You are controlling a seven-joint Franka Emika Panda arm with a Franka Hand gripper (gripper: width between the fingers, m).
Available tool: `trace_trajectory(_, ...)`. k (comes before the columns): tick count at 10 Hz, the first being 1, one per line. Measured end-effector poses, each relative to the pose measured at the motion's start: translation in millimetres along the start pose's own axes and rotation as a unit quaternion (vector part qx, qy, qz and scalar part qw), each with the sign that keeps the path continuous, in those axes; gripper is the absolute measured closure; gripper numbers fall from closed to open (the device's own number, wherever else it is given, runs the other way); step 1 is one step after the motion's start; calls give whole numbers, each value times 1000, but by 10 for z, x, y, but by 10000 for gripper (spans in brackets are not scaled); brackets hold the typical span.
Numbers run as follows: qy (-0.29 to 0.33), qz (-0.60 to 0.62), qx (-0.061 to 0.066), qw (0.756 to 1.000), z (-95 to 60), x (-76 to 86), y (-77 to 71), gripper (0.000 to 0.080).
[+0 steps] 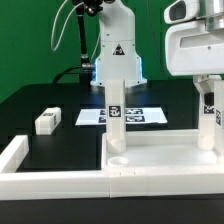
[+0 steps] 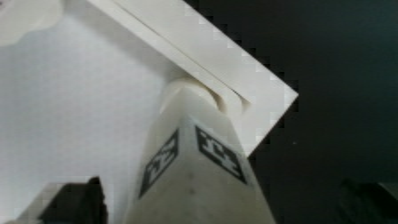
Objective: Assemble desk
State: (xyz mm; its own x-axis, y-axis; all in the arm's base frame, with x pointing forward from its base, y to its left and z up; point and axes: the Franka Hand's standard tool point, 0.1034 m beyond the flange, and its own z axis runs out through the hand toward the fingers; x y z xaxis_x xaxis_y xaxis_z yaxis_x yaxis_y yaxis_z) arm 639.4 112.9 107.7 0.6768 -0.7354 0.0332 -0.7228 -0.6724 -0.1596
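Note:
The white desk tabletop panel (image 1: 160, 155) lies at the front on the exterior view's right, rim up. One tagged white leg (image 1: 115, 115) stands upright in its far-left corner. A second tagged leg (image 1: 210, 120) stands in the corner on the right, directly under my gripper (image 1: 209, 92). In the wrist view this leg (image 2: 199, 150) rises from the panel's corner (image 2: 249, 85) between my dark fingers (image 2: 80, 200), with a gap on each side. The gripper (image 2: 214, 205) is open around the leg. A third leg (image 1: 47, 121) lies loose on the black table at the left.
The marker board (image 1: 135, 116) lies flat behind the standing leg. A long low white border wall (image 1: 40, 180) runs along the front and up the left side. The robot base (image 1: 115, 50) stands at the back centre.

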Motion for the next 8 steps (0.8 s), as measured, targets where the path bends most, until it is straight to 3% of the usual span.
trace_trajectory(1, 1, -61, 0, 998, -8, 10, 3, 150)
trace_trajectory(3, 0, -269, 6, 963, -25, 64, 7, 150)
trace_trajectory(7, 2, -265, 9, 964, 2, 20, -7, 163)
trace_trajectory(8, 1, -247, 10, 969, 3, 18, -7, 333)
